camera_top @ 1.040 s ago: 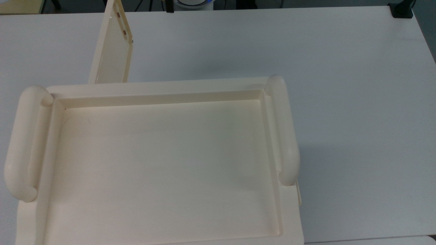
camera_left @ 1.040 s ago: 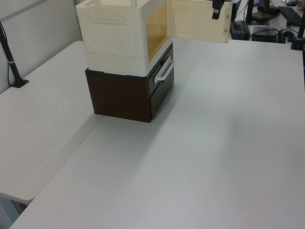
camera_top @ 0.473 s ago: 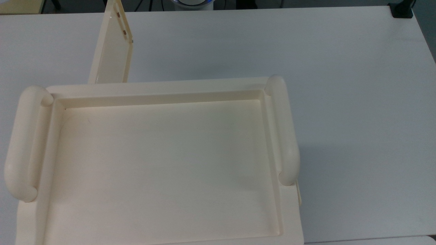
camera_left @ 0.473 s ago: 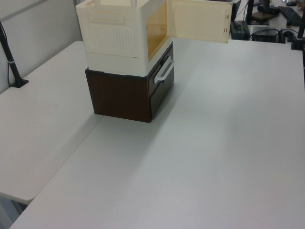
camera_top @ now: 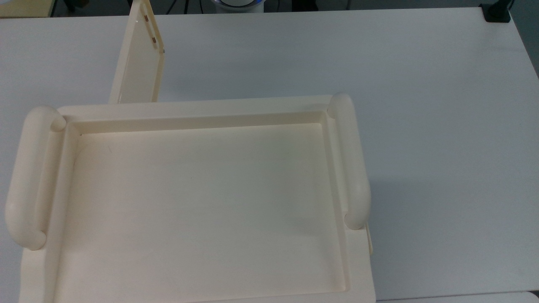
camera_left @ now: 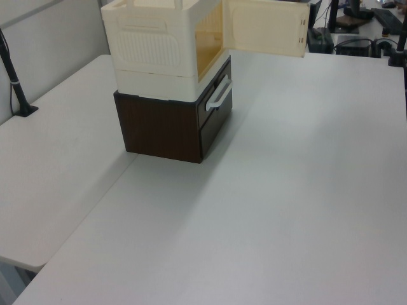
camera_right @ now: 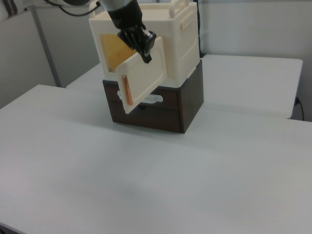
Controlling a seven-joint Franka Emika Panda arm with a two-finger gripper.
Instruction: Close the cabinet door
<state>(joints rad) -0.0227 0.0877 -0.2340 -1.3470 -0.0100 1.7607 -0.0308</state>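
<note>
Cabinet door [camera_right: 145,75] stood swung out from the cream cabinet [camera_left: 162,47] atop a dark drawer unit [camera_left: 172,124]. Gripper [camera_right: 145,48] hung in front of the door, clear of it, likely placed to push it shut; fingers were shut on nothing.

Cabinet [camera_left: 159,51] sat on top of a drawer unit [camera_left: 172,124], both on the table [camera_left: 286,190]. Cabinet door [camera_left: 264,28] stood open, swung out to the left view's right. In the right view, gripper [camera_right: 144,46] hung in front of the door, clear of it.
</note>
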